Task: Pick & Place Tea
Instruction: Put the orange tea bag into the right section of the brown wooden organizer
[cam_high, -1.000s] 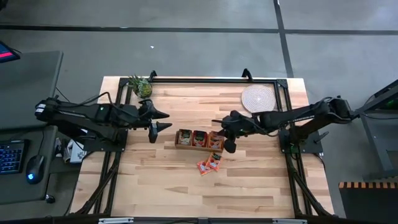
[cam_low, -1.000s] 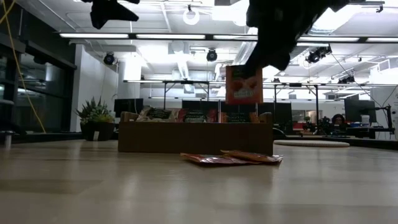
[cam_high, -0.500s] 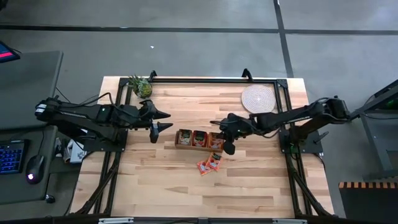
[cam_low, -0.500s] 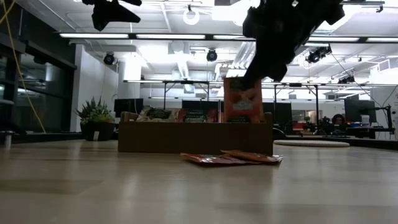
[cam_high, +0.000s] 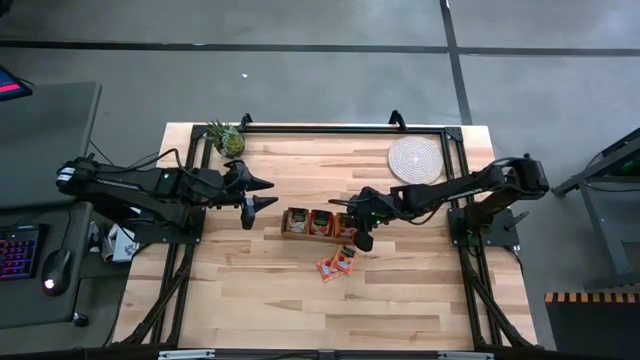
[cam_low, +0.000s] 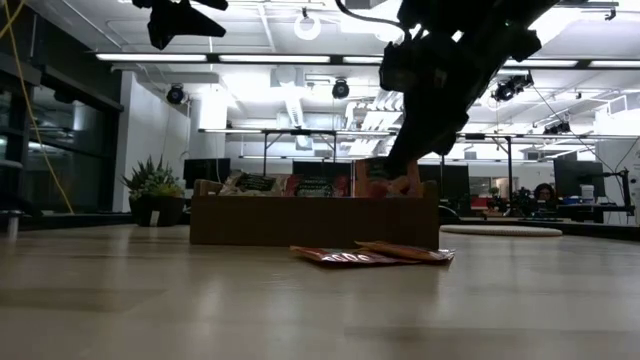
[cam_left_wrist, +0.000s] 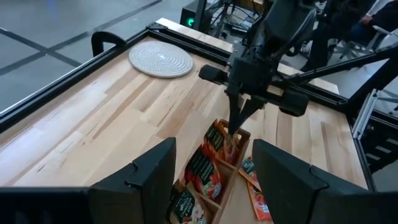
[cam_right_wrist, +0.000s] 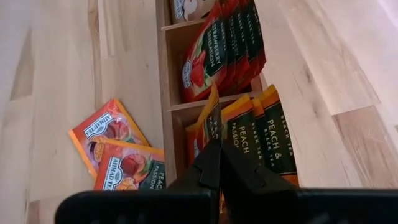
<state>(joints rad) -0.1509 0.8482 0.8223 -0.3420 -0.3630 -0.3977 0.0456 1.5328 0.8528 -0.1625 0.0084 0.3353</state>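
The long brown wooden box (cam_high: 318, 222) lies mid-table, its three compartments holding upright tea sachets. My right gripper (cam_high: 352, 228) stands over its right-hand compartment (cam_right_wrist: 242, 134), shut on an orange-red sachet (cam_low: 374, 178) whose top shows just above the box rim. Two more orange-red sachets (cam_high: 337, 264) lie flat on the table on the near side of the box, also seen in the right wrist view as sachets (cam_right_wrist: 115, 149). My left gripper (cam_high: 268, 194) hovers open, left of the box and high above the table. My right gripper pinches the orange-red sachet by its upper edge (cam_right_wrist: 210, 127) between the two fingers (cam_low: 408, 165), coming from above and pointing down. The sachet stands upright, its lower part down in the right-hand compartment beside other peach sachets (cam_right_wrist: 264, 134).
A round pale woven mat (cam_high: 414, 157) lies near the far right corner. A small potted plant (cam_high: 228, 138) stands at the far left corner. Bare wood stretches along the near side of the table (cam_high: 300, 310). A black frame rail (cam_high: 320, 128) runs along the far edge.
My right gripper has moved down and a little toward the table's left, staying shut. The sachet it carries, first hanging clear above the box, has sunk into the right-hand compartment until only its top shows.
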